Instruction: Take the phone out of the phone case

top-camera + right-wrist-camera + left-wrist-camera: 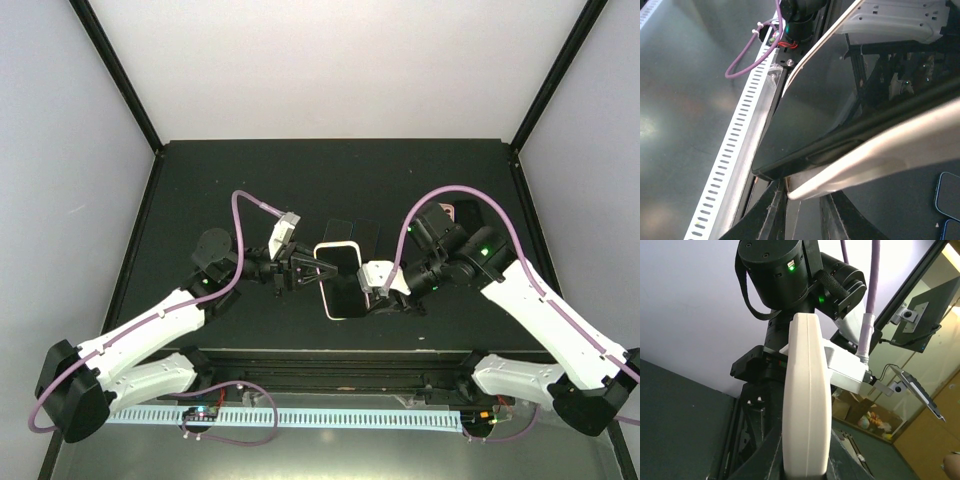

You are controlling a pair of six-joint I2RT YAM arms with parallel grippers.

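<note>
A black phone [345, 287] in a white case [336, 246] is held in the air between both grippers, mid-table. My left gripper [312, 268] is shut on the case's left edge. In the left wrist view the case [807, 405] stands edge-on between the dark fingers [762, 462] of that gripper [807, 462]. My right gripper [373, 286] holds the opposite side. In the right wrist view the phone [815, 100] has lifted apart from the white case [875, 150] at the near corner. That case corner sits between the jaws of the right gripper [802, 200].
Two dark flat phone-like items [352, 232] lie on the black table [250, 180] just behind the held phone; they show blue-edged in the right wrist view [947, 189]. A small pink item [446, 212] lies behind the right arm. A white slotted rail [330, 415] runs along the near edge.
</note>
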